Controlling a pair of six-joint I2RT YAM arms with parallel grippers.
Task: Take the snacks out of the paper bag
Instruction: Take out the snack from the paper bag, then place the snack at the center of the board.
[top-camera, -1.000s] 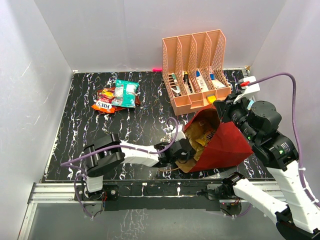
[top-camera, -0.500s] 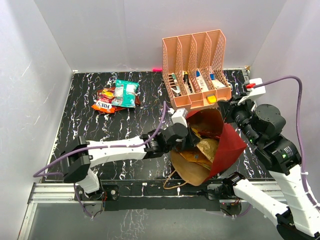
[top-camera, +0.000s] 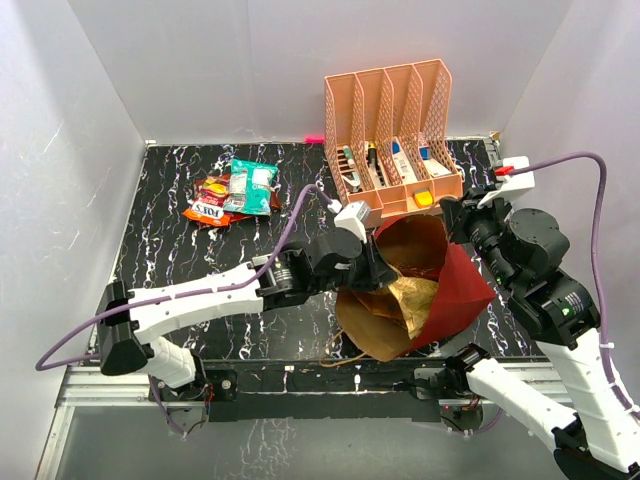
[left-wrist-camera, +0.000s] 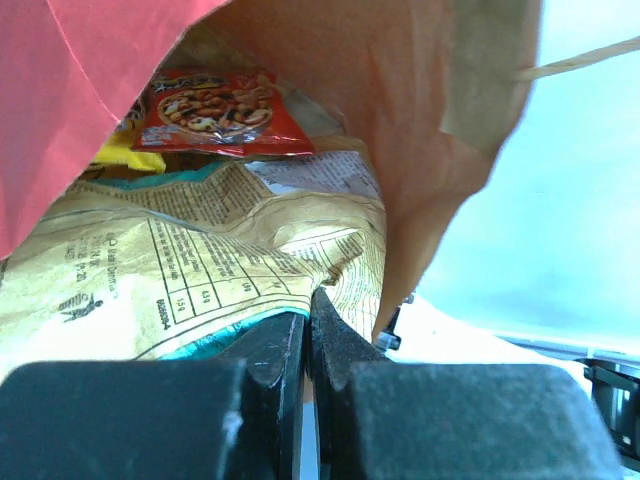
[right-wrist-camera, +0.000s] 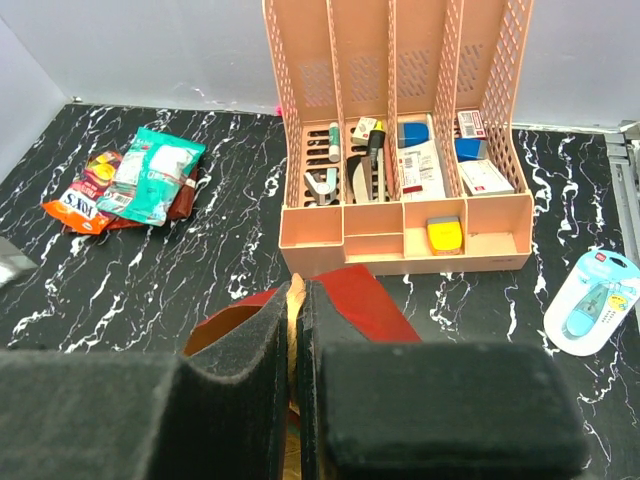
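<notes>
Left fingers (left-wrist-camera: 270, 348), raised higher than before, pinch gold packet (left-wrist-camera: 150, 270) in paper bag (top-camera: 462, 290) mouth; right fingers (right-wrist-camera: 252, 340) clamp its rim. Counter (top-camera: 170, 262) open leftward, peach organizer (top-camera: 390, 140) just behind

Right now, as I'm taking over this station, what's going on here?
The right gripper pinches the rim of the dark red paper gift bag, holding its mouth open. The left gripper reaches inside, shut on a crinkly gold snack packet. A red packet lies deeper in; other shiny packets lie piled on the black marbled table.
</notes>
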